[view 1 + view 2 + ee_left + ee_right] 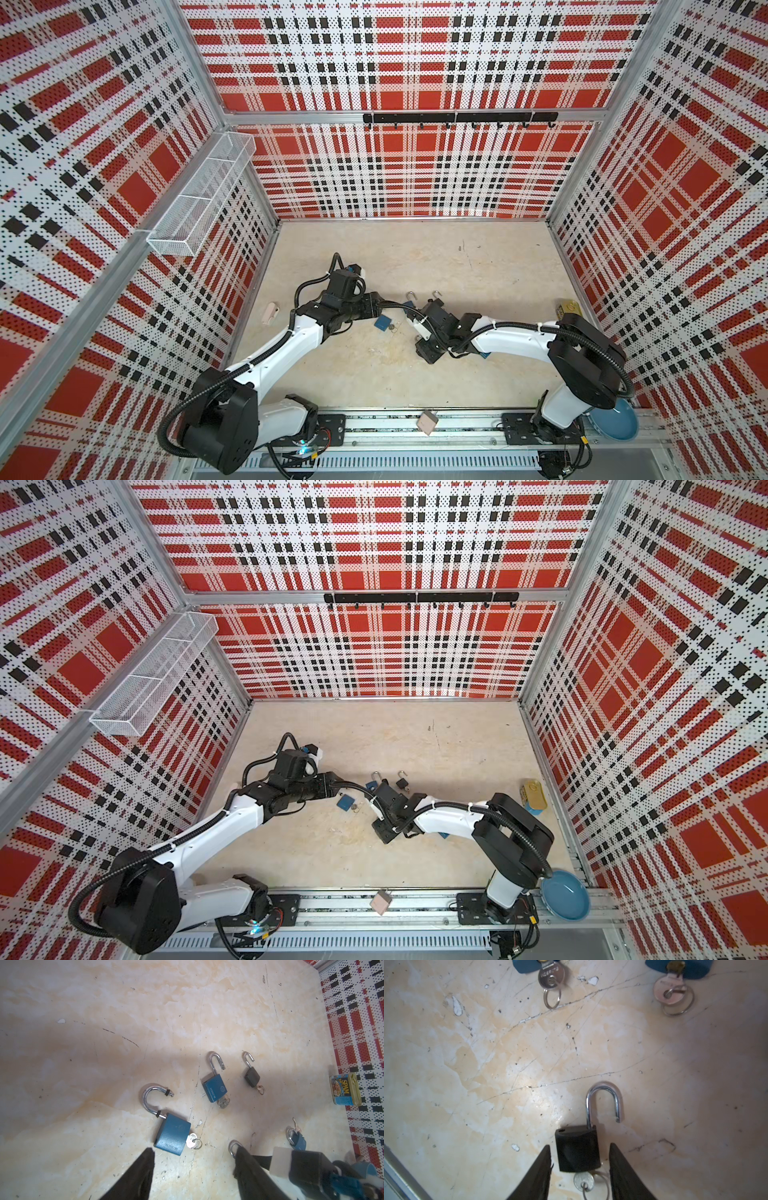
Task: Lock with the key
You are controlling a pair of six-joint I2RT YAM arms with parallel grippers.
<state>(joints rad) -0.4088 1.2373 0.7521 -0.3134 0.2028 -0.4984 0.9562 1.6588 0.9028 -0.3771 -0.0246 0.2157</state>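
A small black padlock lies on the floor with its shackle swung open and a silver key in its base. My right gripper is open and straddles the padlock body, with a gap on each side. In the left wrist view a large blue padlock with open shackle and key lies just ahead of my open left gripper, which holds nothing. In both top views the two grippers meet mid-floor, and the right one hides the black padlock.
More open padlocks with keys lie nearby: a medium blue one, another black one and a small blue one. A Spam can stands by the right wall. A blue bowl and a pink block sit on the front rail.
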